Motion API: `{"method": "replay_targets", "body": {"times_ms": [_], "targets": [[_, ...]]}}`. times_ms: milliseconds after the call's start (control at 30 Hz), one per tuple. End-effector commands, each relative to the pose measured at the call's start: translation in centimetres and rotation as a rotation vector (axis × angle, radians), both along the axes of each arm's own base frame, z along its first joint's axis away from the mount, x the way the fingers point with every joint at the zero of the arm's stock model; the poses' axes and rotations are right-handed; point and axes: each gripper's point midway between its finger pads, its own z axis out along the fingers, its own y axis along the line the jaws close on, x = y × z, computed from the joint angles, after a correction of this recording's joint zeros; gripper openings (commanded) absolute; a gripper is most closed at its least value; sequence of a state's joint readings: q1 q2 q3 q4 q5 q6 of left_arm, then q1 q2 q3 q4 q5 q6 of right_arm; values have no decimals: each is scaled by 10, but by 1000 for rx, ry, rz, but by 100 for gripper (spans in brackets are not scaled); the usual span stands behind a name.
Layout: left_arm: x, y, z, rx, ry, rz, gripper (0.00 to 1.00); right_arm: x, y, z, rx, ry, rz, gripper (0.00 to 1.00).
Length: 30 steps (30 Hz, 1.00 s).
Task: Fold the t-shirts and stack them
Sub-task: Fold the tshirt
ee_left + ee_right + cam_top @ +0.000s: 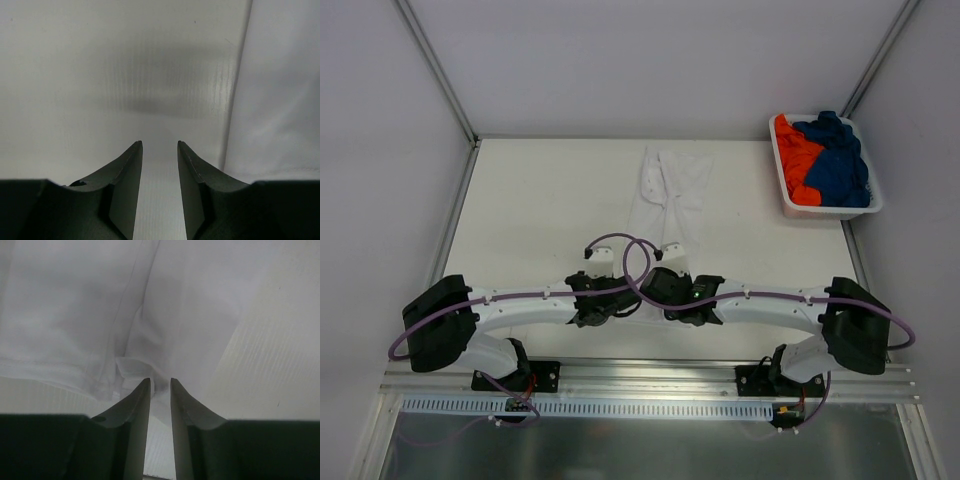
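Folding the white t-shirt (pixel 665 205) is underway: its hem is lying at the tips of the right gripper (pixel 160 381) (pinched or not, I cannot tell). The left gripper (pixel 160 144) is hovering part-open, empty, cloth to its right; it probably needs a hem grip next.

I observe the white t-shirt (pixel 665 205) lying flat mid-table, folded into a narrow strip. The orange t-shirt (pixel 795 155) and dark blue t-shirt (pixel 838 160) lie crumpled together in the basket (pixel 825 212).

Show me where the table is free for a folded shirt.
Free: the patch between the left rail and the white shirt; the patch right of the shirt, nearer than the basket. Crowded: the near middle, with the left gripper and right gripper.
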<state>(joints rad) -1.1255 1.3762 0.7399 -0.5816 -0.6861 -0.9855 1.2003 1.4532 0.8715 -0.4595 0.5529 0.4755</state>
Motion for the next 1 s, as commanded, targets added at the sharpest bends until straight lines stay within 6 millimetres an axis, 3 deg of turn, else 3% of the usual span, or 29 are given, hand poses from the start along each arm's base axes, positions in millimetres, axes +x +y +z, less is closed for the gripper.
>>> {"method": "replay_targets", "body": {"times_ms": [0,167,367,700,833,967], "targets": [[8,-29,16,-118,-62,-6,35,1,12,-3,-4,-11,-8,25],[7,-26,15,-116,-61,-5,35,0,12,-8,-2,-5,-8,21],[6,-24,13,-113,-57,-3,35,-4,10,-15,12,10,-6,1],[6,-28,8,-105,-44,3,35,-19,-21,21,-10,-53,-21,1],[6,-32,6,-100,-29,-2,34,-25,-32,27,-21,-66,-25,1],[6,-34,4,-98,-21,-3,33,-26,-29,26,-12,-62,-13,1]]}}
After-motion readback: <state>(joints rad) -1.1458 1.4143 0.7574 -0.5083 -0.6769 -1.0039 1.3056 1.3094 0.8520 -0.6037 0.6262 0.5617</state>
